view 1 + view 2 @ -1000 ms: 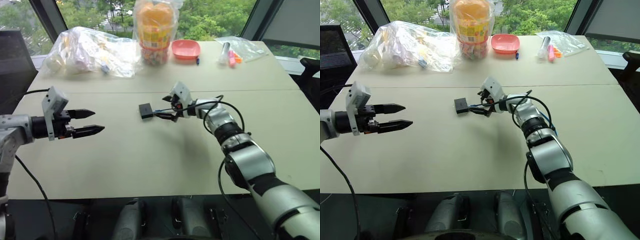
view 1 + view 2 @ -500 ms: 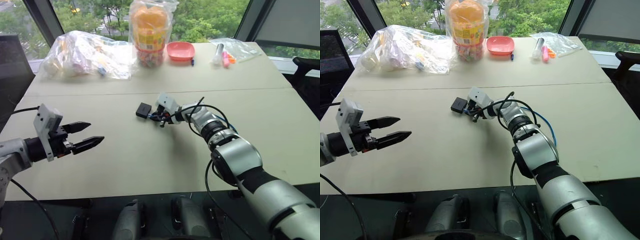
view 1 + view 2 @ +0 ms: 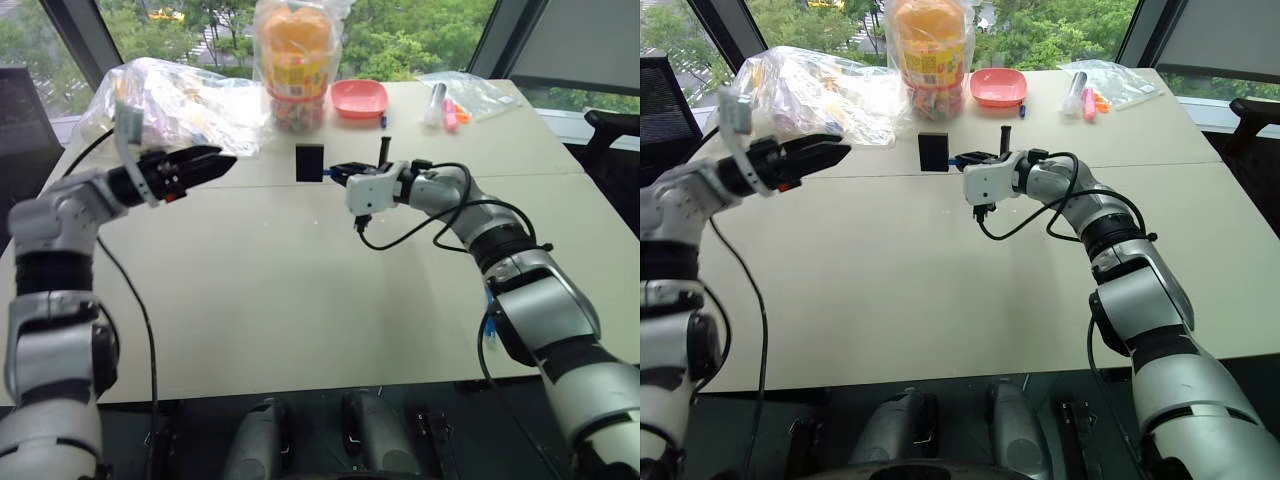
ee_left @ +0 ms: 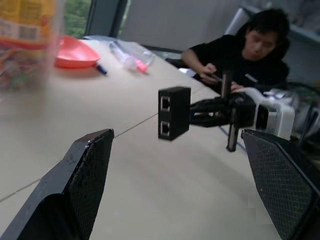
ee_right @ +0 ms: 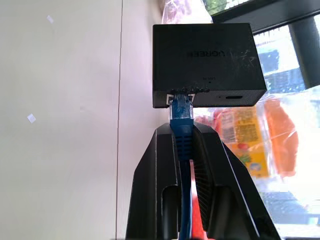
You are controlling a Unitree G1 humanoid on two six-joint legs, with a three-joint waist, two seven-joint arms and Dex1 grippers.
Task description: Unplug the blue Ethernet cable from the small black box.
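Observation:
The small black box [image 3: 310, 162] hangs in the air above the table, upright, two ports facing my left gripper. The blue Ethernet cable [image 5: 182, 131] is plugged into the box's edge. My right gripper [image 3: 340, 172] is shut on the cable just behind the plug and carries the box by it. In the right wrist view the fingers [image 5: 156, 165] clamp the blue cord on both sides. My left gripper [image 3: 222, 158] is open, raised to the left of the box and pointing at it. In the left wrist view the box [image 4: 174, 112] sits between the wide-apart fingers [image 4: 85, 175], some way ahead.
Along the table's far side lie a clear bag of snacks [image 3: 170, 100], a tall bag of orange items [image 3: 298, 60], a pink bowl [image 3: 359, 98] and a bag of markers [image 3: 455, 100]. A person [image 4: 240, 55] sits beyond the table. More blue cable [image 3: 490, 325] runs by my right forearm.
My right gripper closed on the blue cable, rolled over and lifted the box off the table. My left arm rose and swung in towards the box, still open.

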